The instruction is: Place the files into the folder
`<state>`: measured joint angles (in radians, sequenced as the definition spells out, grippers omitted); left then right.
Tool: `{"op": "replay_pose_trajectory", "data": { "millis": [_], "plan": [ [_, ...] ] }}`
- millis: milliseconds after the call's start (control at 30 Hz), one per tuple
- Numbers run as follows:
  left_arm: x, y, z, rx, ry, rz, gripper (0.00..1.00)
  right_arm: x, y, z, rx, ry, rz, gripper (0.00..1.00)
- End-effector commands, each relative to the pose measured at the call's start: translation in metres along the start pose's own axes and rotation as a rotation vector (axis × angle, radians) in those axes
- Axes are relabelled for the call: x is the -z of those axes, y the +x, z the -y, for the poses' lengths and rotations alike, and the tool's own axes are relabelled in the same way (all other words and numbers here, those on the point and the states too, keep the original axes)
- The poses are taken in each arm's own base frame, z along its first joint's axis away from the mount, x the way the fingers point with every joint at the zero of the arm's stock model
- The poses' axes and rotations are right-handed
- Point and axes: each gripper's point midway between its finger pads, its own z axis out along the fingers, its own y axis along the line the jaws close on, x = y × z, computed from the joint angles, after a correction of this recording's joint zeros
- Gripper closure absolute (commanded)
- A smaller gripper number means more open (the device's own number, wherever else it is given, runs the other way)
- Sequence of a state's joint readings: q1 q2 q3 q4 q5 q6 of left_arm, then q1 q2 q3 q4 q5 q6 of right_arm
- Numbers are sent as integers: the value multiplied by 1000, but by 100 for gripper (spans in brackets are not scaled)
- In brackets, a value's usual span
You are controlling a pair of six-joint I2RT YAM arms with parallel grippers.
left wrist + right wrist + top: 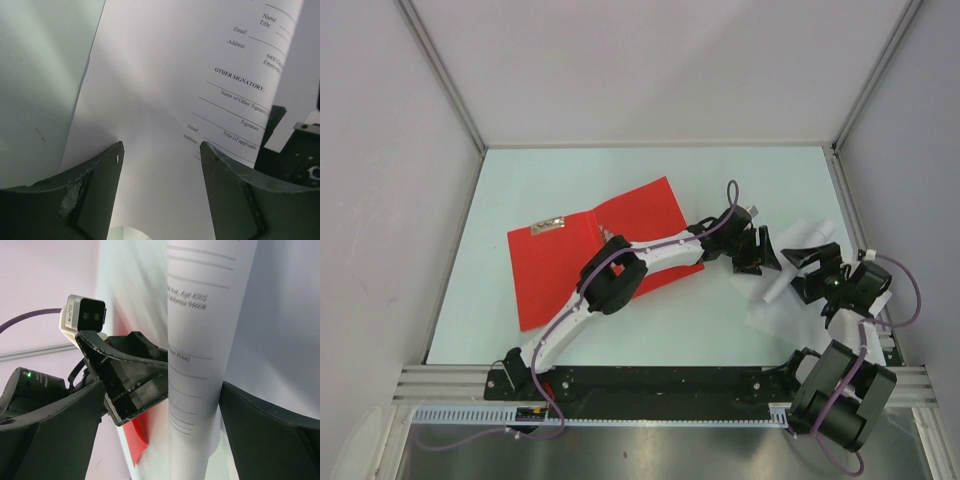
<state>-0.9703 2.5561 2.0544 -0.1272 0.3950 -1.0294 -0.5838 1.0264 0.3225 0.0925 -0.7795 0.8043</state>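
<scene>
Right gripper (807, 262) wide beside curled files (775, 290); left gripper (752, 250) parted, facing them; folder (582, 250) behind.

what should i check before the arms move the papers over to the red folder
1. Folder lying open and flat on the table: ok, with the left arm crossing over its right part.
2. Files within reach: ok, they lie right of the folder, between the two pincers, one sheet curled.
3. Left pincer open: ok, its jaws straddle the paper without pinching it.
4. Right pincer open: ok, jaws wide on either side of the curled sheet.
5. Any sheet actually gripped: not ok, neither pincer has closed.
6. Number of sheets still outside: cannot tell, they overlap.
</scene>
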Motion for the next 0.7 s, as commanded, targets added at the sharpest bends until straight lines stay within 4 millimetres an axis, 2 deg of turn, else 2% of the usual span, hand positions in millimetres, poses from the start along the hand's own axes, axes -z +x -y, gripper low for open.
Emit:
{"op": "replay_pose_trajectory", "data": {
  "millis": [0, 167, 300, 367, 567, 667],
  "plan": [
    [10, 2, -16, 45, -60, -20, 30, 7, 8, -9, -11, -68, 46, 0],
    [8, -4, -20, 69, -49, -16, 30, 15, 21, -12, -13, -103, 73, 0],
    [8, -5, -22, 74, -52, -14, 30, 20, 12, -16, 23, -90, 133, 0],
    [9, -4, -21, 72, -49, -16, 30, 20, 9, -5, -9, -34, 137, 0],
    [17, -7, -14, 50, -48, -3, 30, 15, 6, 39, -62, 139, 135, 11],
    [18, -6, -13, 41, -42, -7, 30, 17, 2, 49, -70, 181, 141, 16]
  ]
}}
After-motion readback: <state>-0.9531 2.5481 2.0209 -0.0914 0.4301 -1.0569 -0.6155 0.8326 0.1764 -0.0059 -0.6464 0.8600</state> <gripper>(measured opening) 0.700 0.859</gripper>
